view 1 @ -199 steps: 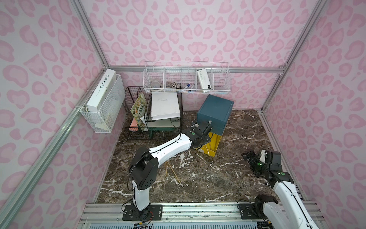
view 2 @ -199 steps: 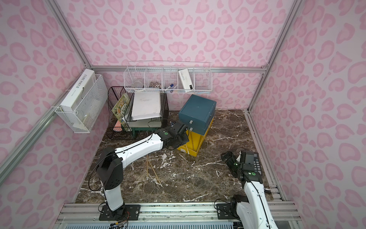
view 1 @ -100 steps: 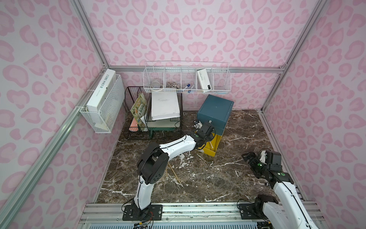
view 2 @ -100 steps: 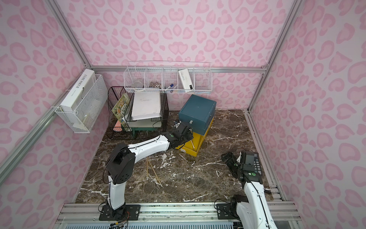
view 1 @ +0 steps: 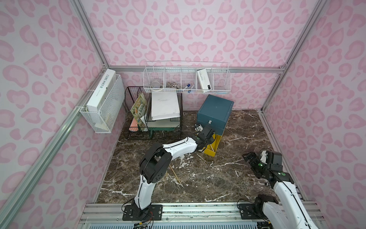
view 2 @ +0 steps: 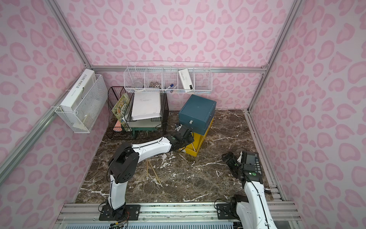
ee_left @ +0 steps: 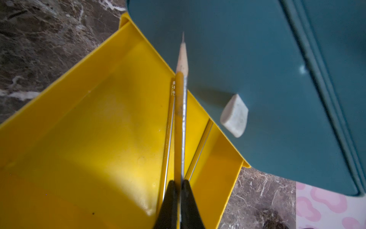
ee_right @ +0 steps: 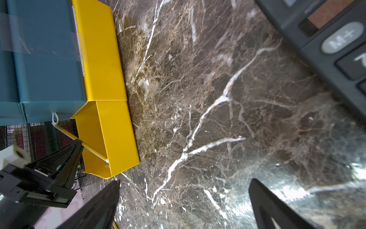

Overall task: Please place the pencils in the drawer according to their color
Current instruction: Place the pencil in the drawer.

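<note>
Left gripper [ee_left: 180, 183] is pinching one yellow pencil [ee_left: 179, 119] at roughly mid-shaft, jaws pressed tight on it. It's hanging over the open yellow drawer [ee_left: 89, 128], which is pulled out of the teal cabinet [view 1: 215, 109] toward 7 o'clock; the cabinet is sitting at 1 o'clock on the desk [view 1: 227, 182]. The sharpened point is aiming at the teal front near the white handle [ee_left: 234, 116]; can't tell if it's touching. Two more pencils [ee_left: 168, 128] are lying in the drawer just beside the held one. The loose pencils [view 2: 150, 170] are waiting at 7 o'clock on the desk. Right gripper [ee_right: 184, 181] is spread wide and empty, hovering at 3 o'clock next to the calculator [ee_right: 326, 39]. Handling call: a pencil is light, stiff and thin, and probably slick enough to roll or pivot in the jaws. The graphite point is the fragile bit. Best grip is mid-shaft, square across it, well clear of the point. I'm thinking a low release, parallel to the drawer floor, so it isn't bouncing out.
</note>
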Robot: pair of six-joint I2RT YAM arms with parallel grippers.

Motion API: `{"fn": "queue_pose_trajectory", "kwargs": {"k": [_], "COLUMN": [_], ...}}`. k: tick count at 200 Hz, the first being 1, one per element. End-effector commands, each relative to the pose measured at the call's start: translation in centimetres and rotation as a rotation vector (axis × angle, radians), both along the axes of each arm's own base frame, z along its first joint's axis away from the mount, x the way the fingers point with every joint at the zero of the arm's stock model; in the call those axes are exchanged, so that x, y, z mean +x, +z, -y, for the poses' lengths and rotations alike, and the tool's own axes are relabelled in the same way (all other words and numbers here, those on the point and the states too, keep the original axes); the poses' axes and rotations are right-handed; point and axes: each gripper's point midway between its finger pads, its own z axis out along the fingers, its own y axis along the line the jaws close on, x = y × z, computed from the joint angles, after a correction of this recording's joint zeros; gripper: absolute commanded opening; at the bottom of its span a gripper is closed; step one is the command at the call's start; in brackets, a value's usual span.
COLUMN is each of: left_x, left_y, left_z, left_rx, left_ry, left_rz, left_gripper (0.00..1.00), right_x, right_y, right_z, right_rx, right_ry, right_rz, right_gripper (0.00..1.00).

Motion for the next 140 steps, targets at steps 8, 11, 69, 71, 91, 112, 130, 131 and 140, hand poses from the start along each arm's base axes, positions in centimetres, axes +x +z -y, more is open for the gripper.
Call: {"fn": "queue_pose_trajectory", "kwargs": {"k": [8, 11, 69, 71, 91, 112, 130, 131, 140], "left_x": [-0.4, -0.3, -0.7, -0.7, -0.8, -1.1, -1.5, -1.5, -1.6], "left_y": [-0.4, -0.3, 1.1, 1.2, 2.0, 2.5, 2.8, 2.7, 2.9], "left_z": [0.4, 0.4, 0.4, 0.4, 0.3, 0.1, 0.0, 0.0, 0.0], "left_rx": [-0.001, 0.001, -0.001, 0.0, 0.015, 0.033, 0.05, 0.051, 0.056], "left_ry": [-0.019, -0.019, -0.039, -0.039, -0.046, -0.057, -0.071, -0.071, -0.076], "left_rz": [-0.017, -0.017, -0.01, -0.01, -0.018, -0.036, -0.061, -0.063, -0.071], "left_gripper": [0.24, 0.27, 0.57, 0.58, 0.66, 0.73, 0.79, 0.8, 0.8], "right_x": [0.3, 0.2, 0.5, 0.5, 0.6, 0.7, 0.7, 0.7, 0.7], "right_y": [0.2, 0.3, 0.7, 0.7, 0.9, 1.1, 1.2, 1.2, 1.2], "right_z": [0.0, -0.1, 0.0, 0.0, 0.0, 0.0, 0.1, 0.1, 0.1], "right_rx": [-0.002, 0.0, 0.0, 0.0, 0.001, 0.001, 0.002, 0.002, 0.003], "right_ry": [0.009, 0.011, 0.009, 0.009, 0.008, 0.007, 0.004, 0.003, 0.002], "right_rz": [0.015, 0.015, 0.025, 0.025, 0.028, 0.031, 0.032, 0.031, 0.032], "right_gripper": [1.0, 1.0, 1.0, 1.0, 1.0, 1.0, 1.0, 1.0, 1.0]}}
